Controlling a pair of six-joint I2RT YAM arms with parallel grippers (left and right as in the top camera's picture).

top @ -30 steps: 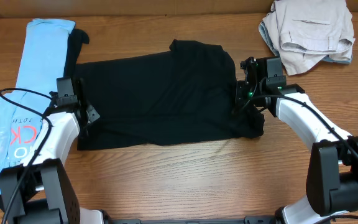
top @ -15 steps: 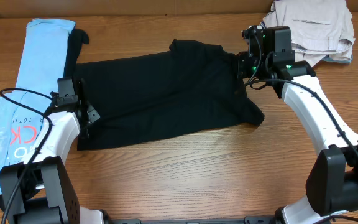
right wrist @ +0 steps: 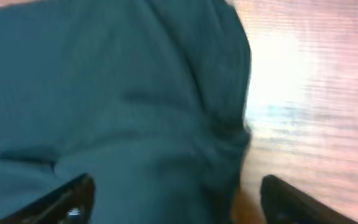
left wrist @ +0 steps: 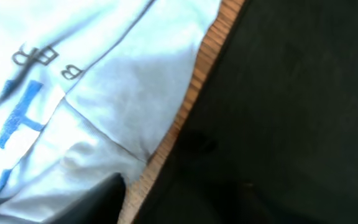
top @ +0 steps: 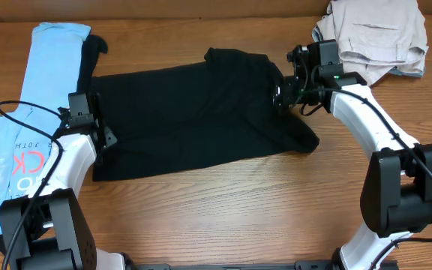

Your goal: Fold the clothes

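While the large plain black fabric shirt [top: 193,112] lies flat across the wooden table [top: 238,217], long axis left to right, the right gripper [right wrist: 176,202] hovers over its right edge with jaws spread wide; the left gripper [top: 103,139] is at its left edge, and whether its jaws are spread I cannot tell

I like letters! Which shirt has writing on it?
The light blue T-shirt at the left edge; the black shirt and the beige clothes show no lettering.
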